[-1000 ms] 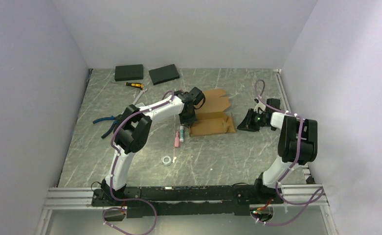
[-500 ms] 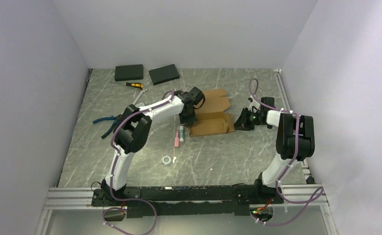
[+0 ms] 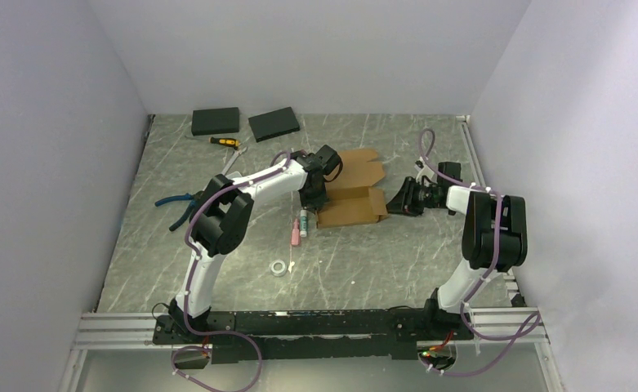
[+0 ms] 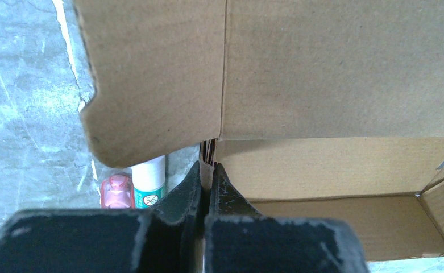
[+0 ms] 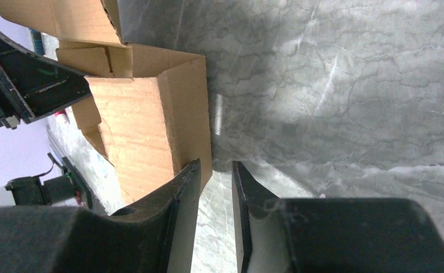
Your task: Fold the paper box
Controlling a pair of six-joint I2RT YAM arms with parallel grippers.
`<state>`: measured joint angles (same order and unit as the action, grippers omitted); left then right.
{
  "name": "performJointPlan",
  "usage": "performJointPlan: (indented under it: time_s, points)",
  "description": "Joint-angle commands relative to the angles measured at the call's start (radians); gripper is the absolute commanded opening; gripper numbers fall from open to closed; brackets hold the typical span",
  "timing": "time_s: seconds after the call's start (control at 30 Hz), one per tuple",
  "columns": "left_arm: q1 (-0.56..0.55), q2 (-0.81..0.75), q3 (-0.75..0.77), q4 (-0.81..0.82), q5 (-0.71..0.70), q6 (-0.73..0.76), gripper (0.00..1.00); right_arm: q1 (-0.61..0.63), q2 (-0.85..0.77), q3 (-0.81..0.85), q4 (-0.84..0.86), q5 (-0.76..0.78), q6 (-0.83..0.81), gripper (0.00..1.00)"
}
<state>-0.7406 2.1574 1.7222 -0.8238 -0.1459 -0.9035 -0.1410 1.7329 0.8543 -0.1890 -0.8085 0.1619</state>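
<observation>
The paper box (image 3: 352, 196) is brown cardboard lying mid-table, half formed, with its lid flap (image 3: 363, 166) spread flat behind it. In the left wrist view the paper box (image 4: 333, 85) fills the frame, and my left gripper (image 4: 208, 169) is shut on the upright edge of its left wall. From above, the left gripper (image 3: 314, 196) sits at the box's left end. My right gripper (image 3: 396, 204) is at the box's right end. In the right wrist view the right gripper (image 5: 216, 165) is open with nothing between its fingers, and one fingertip rests beside the raised end wall (image 5: 151, 125).
Two black slabs (image 3: 216, 121) (image 3: 274, 124) lie at the back left, with a yellow screwdriver (image 3: 224, 142) near them. Blue pliers (image 3: 180, 208) lie at the left. A pink tube (image 3: 296, 233), a white and green tube (image 4: 149, 185) and a tape roll (image 3: 279, 269) lie to the left of the box, toward the front.
My right gripper has moved left up to the box's right end and its jaws have widened. The box's right end flap now stands more upright. The left arm has held still.
</observation>
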Motion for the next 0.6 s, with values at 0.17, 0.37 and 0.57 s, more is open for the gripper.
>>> performJointPlan:
  time_s: [0.17, 0.37, 0.57]
  points:
    - [-0.001, 0.003, 0.013, 0.008, 0.006, -0.004, 0.00, -0.022, -0.027, -0.020, 0.085, -0.148, 0.043, 0.35]
    - [-0.001, -0.001, 0.011, 0.008, 0.007, -0.002, 0.00, -0.034, 0.009, -0.032, 0.111, -0.216, 0.074, 0.42]
    - [-0.001, -0.001, 0.010, 0.010, 0.007, -0.002, 0.00, -0.035, 0.038, -0.039, 0.141, -0.276, 0.099, 0.45]
